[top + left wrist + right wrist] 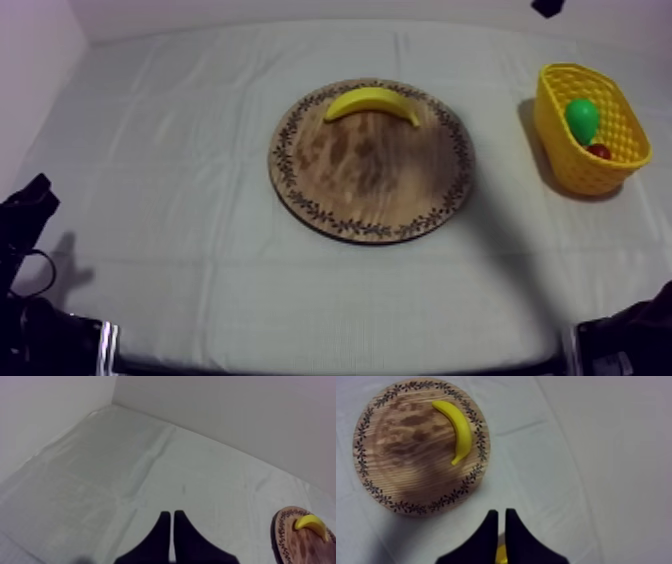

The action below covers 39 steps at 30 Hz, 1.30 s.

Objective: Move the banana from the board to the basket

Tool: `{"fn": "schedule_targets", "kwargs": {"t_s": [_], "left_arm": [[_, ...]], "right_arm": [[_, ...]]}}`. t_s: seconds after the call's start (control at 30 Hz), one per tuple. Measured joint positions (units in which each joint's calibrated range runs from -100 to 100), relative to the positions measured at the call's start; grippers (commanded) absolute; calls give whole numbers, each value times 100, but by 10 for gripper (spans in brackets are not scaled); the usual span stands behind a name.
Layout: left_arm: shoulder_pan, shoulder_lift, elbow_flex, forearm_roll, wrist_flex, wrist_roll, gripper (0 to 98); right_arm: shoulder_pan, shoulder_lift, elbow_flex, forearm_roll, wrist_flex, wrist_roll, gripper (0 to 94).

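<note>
While the banana point(371, 102) lay on its side along the far rim of the round wooden board point(370, 195), its curve following the patterned edge, no finger touched it. The board sat mid-table on the grey-white cloth point(180, 150). The yellow basket point(572, 168) stood well apart at the robot's right and already held a green pear point(581, 117) and a small red fruit point(599, 151). The basket's place probably made the right arm the natural carrier.

The left gripper point(172, 518) was clenched on nothing, its black fingers lying together as a narrow wedge over bare cloth, with the board off to one side. The right gripper point(501, 516) was likewise closed and empty, poised above the cloth just beside the board's rim. From there its camera saw the whole board and the banana. A sliver of yellow showed behind its fingers (what it belonged to could not be told).

By this reading the pick had not begun. The jaws would need to part before descending across the fruit's middle.
</note>
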Motion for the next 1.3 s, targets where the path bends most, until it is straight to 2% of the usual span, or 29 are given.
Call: {"fn": "schedule_targets", "kwargs": {"t_s": [0.23,0.43,0.53,0.73,0.9,1.1,1.3], "left_arm": [[0,0,0,0,0,0,1],[0,0,0,0,0,0,1],[0,0,0,0,0,0,1],[0,0,0,0,0,0,1],[0,0,0,0,0,0,1],[0,0,0,0,0,0,1],[0,0,0,0,0,0,1]], "right_arm": [[-214,1070,-1120,-119,823,343,106],[-343,1662,-1690,-95,1150,490,174],[-401,1833,-1775,-64,1273,545,274],[-459,2033,-1819,76,1300,476,550],[-528,2139,-1929,155,1331,419,704],[-626,2268,-2131,182,1330,393,792],[-691,2423,-2187,204,1281,382,808]]}}
